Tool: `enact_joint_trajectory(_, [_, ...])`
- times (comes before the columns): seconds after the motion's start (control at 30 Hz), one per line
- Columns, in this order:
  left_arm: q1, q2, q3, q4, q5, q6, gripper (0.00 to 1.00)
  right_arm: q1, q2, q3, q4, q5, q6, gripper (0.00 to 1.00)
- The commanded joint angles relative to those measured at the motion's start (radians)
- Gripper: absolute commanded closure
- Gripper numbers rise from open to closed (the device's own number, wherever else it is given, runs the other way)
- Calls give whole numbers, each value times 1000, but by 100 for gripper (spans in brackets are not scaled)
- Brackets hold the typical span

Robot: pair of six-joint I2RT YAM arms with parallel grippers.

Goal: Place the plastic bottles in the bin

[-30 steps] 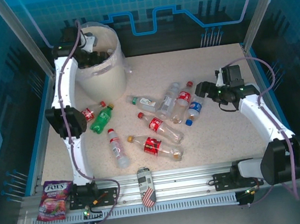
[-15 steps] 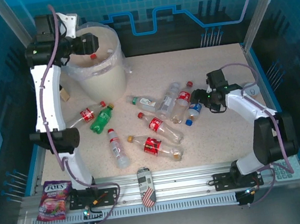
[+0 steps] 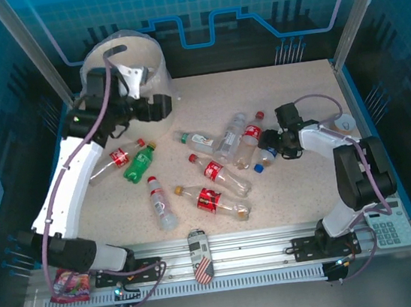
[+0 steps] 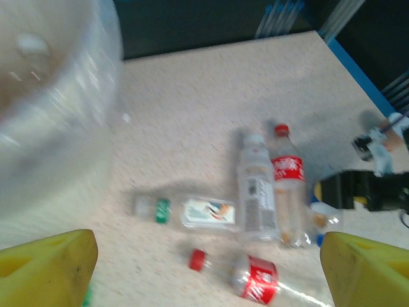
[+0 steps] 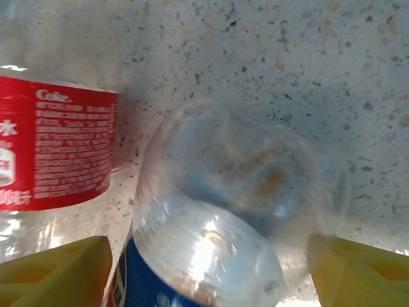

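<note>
Changeover: left arm leaves the bin, right arm drops onto a bottle

Bottles first. The blue-label bottle (image 5: 217, 217) lies on its side at the right of the pile, just beside a red-label bottle (image 5: 51, 153). The right gripper (image 3: 272, 143) is down over it with a yellow finger on either side. A second ago that gripper hung further off to the right; now it straddles the bottle's body. The jaws look spread and not yet pinching, though the wrist view is so tight I can't swear the pads aren't brushing the plastic.

Over to the far-left corner. A second ago the left gripper (image 3: 160, 106) was at the mouth of the bin (image 3: 149, 62), and half a second ago a red cap showed inside. Now that arm has swung out to the bin's near-right side, fingers wide apart, nothing between them. That reads like a drop made: one more bottle in.

On the table (image 3: 295, 88), the green bottle (image 3: 139, 164) sits near the left arm, with a loose scatter of clear ones across the middle, so there's plenty to go. Next for the right side: squeeze.
</note>
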Motion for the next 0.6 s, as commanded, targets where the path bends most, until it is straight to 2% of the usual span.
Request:
enact_joint_trajectory(0.0, [-58,-18,-155,173,58,-178,9,17,46,5,54,-13,22,20])
enact_joint_trajectory(0.27, [-214,7,-430,409,77,-418,9,16,70,9,55,8,10,30])
enact_joint_trajectory(0.43, [-258,72,-443,444,79,-452,9,15,16,-1,43,21,-10,37])
enact_joint_trajectory(0.57, [-262,115,-434,524,150,-492,8,-3,-40,-6,23,-7,-22,38])
